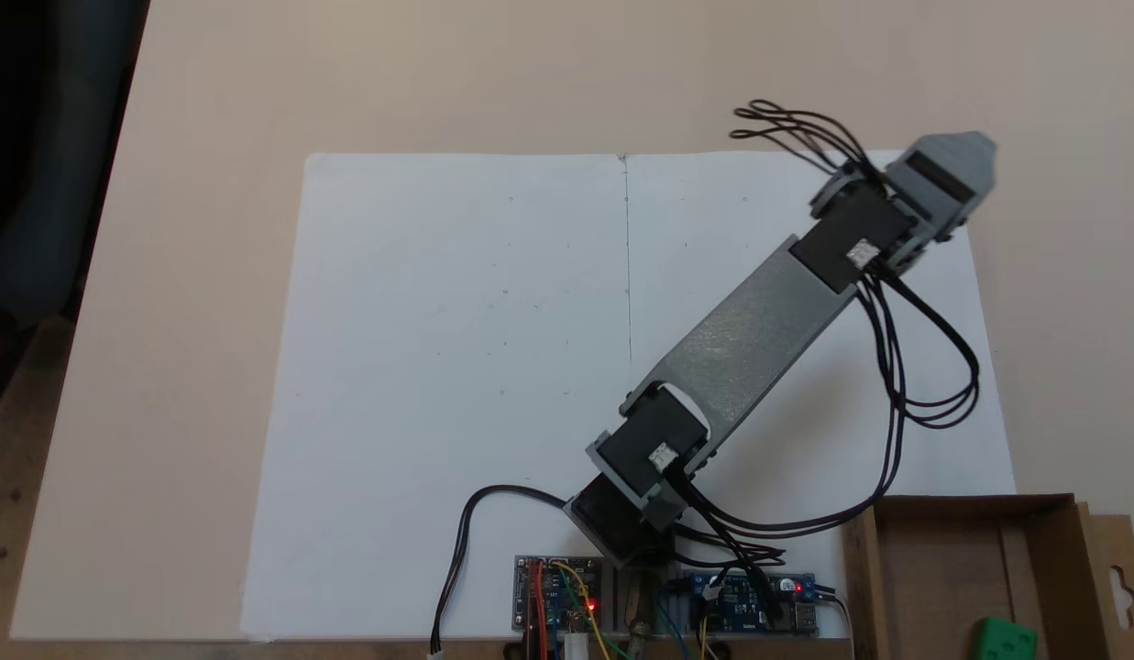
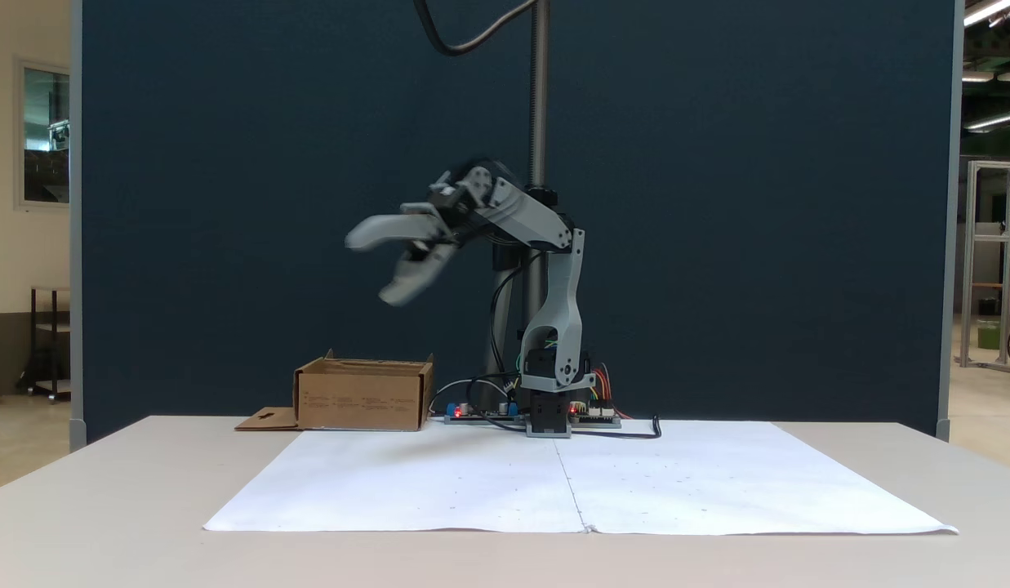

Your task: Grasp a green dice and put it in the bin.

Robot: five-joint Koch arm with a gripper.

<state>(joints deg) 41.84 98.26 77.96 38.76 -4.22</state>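
1. The green dice point(image 1: 1007, 639) shows bright green with darker green pips.
2. The bin point(image 1: 952, 559) is plain brown cardboard.
3. The arm point(image 1: 750, 339) is grey with black motor blocks and black cables.
4. White paper sheets point(image 1: 456, 385) cover a beige table point(image 1: 209, 110).
5. The backdrop panel point(image 2: 717, 204) is dark blue.
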